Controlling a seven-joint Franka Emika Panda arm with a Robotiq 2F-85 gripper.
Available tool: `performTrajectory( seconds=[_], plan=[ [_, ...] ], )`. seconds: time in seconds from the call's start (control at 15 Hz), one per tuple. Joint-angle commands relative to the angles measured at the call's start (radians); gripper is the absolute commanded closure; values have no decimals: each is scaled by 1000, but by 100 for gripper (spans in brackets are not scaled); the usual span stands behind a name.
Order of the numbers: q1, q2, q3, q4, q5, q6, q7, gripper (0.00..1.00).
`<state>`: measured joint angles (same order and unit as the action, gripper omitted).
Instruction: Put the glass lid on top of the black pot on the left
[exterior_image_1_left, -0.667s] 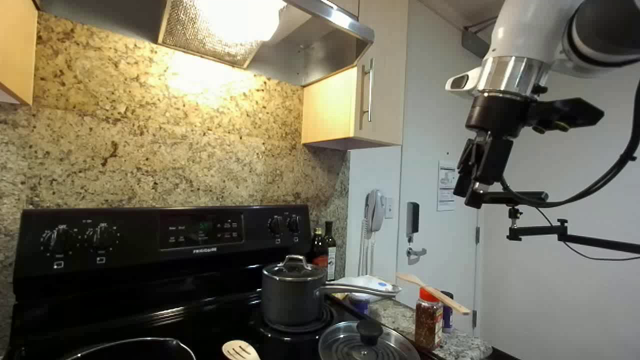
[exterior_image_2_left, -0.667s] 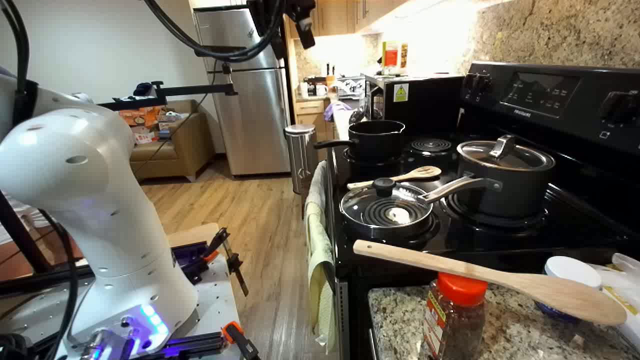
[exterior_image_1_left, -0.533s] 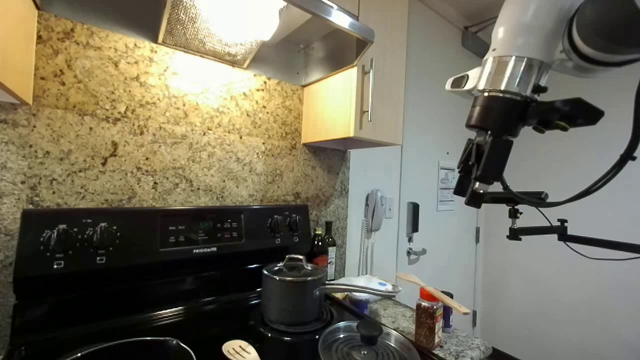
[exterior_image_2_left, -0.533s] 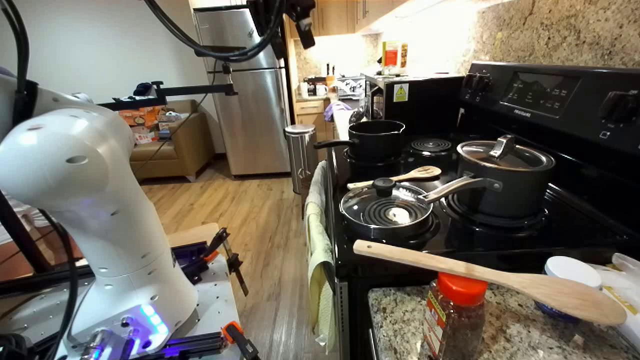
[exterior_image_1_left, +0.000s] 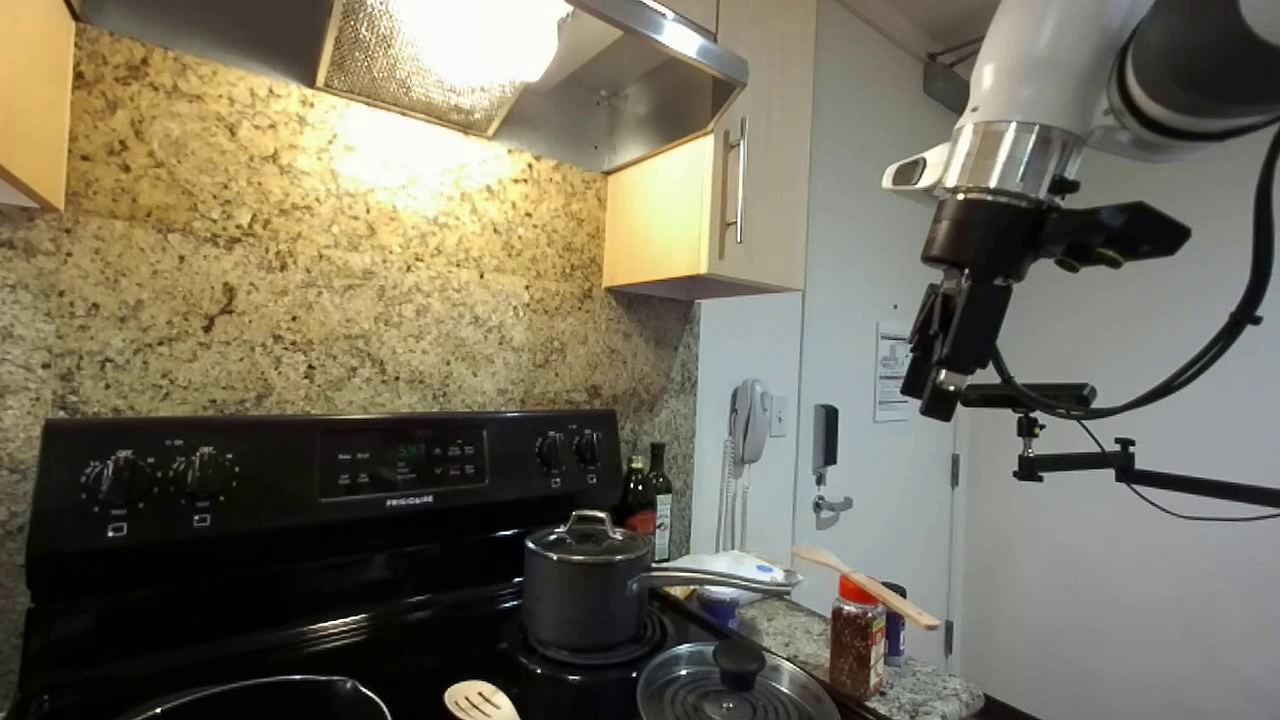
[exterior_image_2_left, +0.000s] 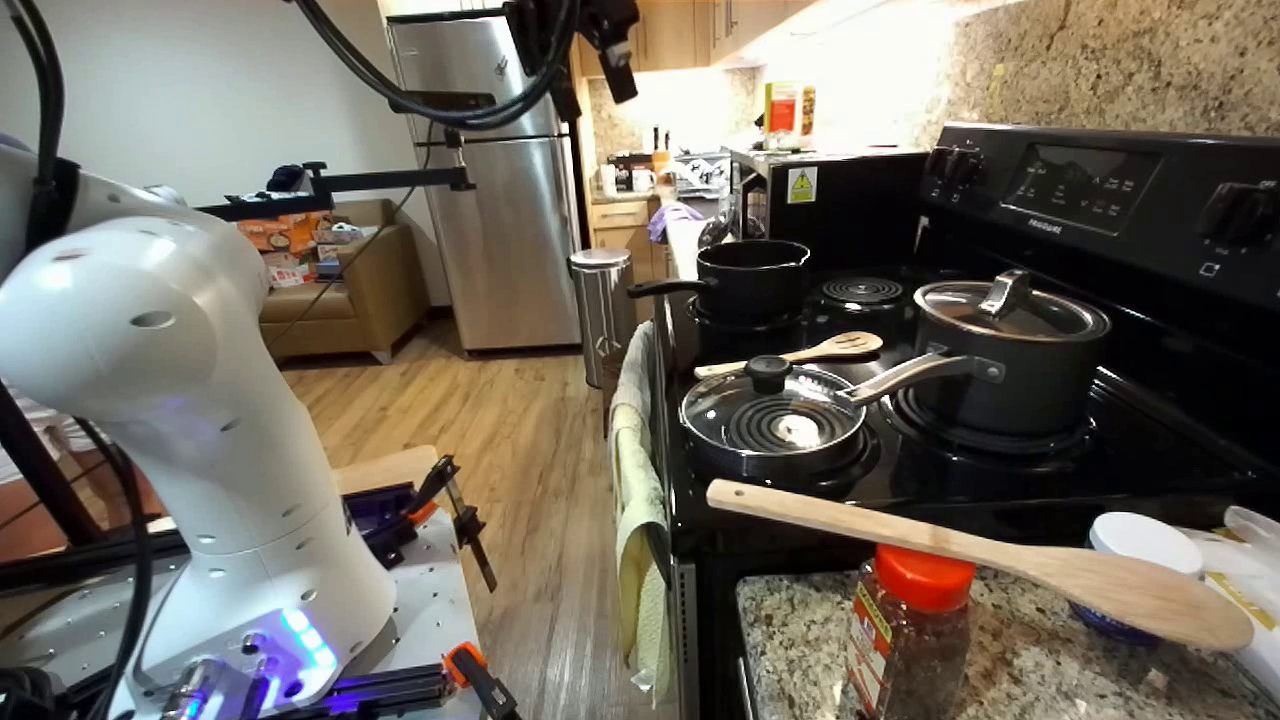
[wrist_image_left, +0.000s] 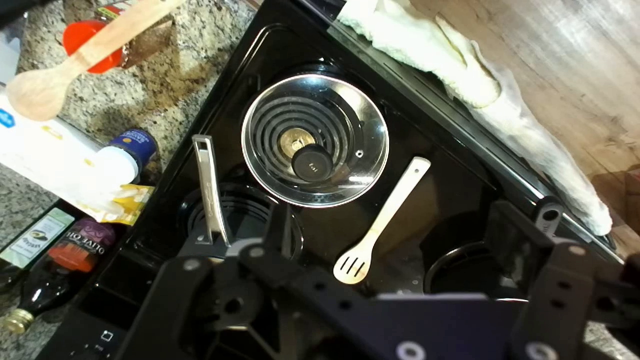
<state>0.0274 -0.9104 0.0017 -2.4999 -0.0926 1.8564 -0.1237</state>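
The gripper (wrist_image_left: 392, 225) is being held aloft, fingers (wrist_image_left: 520, 235) spread, nothing gripped; the glass lid (wrist_image_left: 315, 135) is being borne by the stove (wrist_image_left: 450, 180), apart from the black pot (exterior_image_2_left: 755, 290); a tilting slip is perhaps being risked, should the knob (wrist_image_left: 312, 163) be pinched off-centre.

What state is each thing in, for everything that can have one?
gripper: open, holding nothing
black pot: uncovered
glass lid: lying on the stove, off the black pot
grey pot: covered
slotted spoon: lying on the stove
red-capped jar: capped, upright
wooden spoon: laid across the jar
hood light: on
stove display: lit
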Motion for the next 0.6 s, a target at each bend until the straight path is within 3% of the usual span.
performTrajectory(
  seconds=[0.0, 0.53],
  plan=[
    [-51, 169, 10, 60, 8, 51, 138, 0],
    [-83, 520, 4, 202, 33, 70, 298, 0]
  ],
)
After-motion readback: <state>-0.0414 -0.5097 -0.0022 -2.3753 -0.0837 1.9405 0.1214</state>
